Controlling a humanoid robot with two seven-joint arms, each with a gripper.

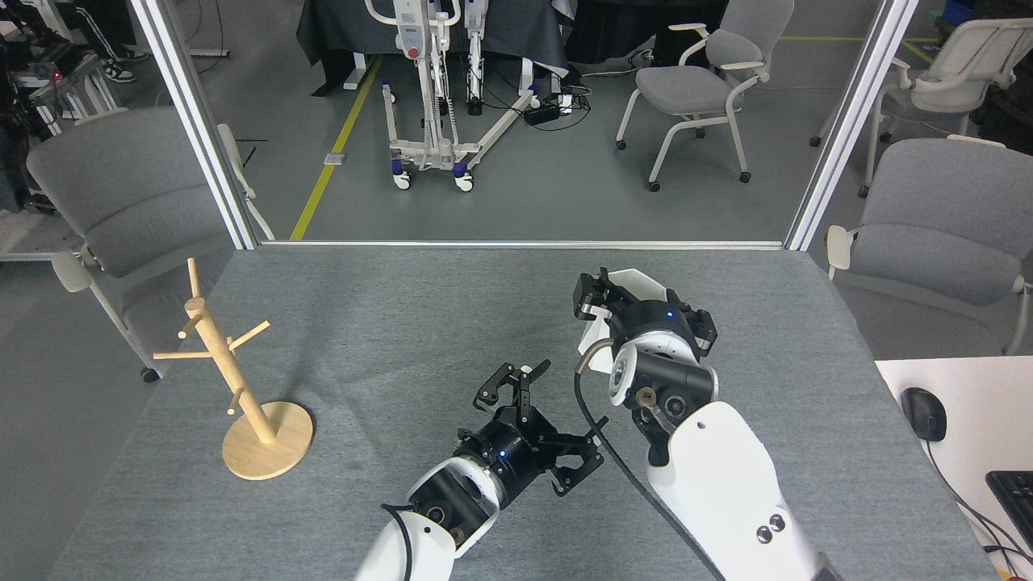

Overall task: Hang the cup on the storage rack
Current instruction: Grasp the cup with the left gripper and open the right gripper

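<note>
1. Head view, mid-table: right gripper [595,300] up off the grey felt table [403,323], clamped on the cup [637,284], white faceted body showing behind and beside the black fingers.
2. Cup carried in the air over the table's middle-right, a little way in from the far edge, tilted; exactly how the fingers grip it hard to tell, wrist in the way.
3. Left gripper [549,420] low and central, just in front of the right wrist, fingers spread wide and holding nothing, one pair reaching up-left, the other out to the right.
4. Black cable [601,440] looping down from the right wrist, passing just beside the left gripper's right-hand fingers.
5. Storage rack [234,387] far over on the left side of the table, upright on its round disc base, pegs bare, well apart from both grippers and from the cup.
6. Right of the table: white desk [960,452] with a black mouse [922,413] and a keyboard corner [1015,492].
7. Beyond the table: grey chairs [121,194] either side, wheeled metal frame [428,97] on the floor behind.
</note>
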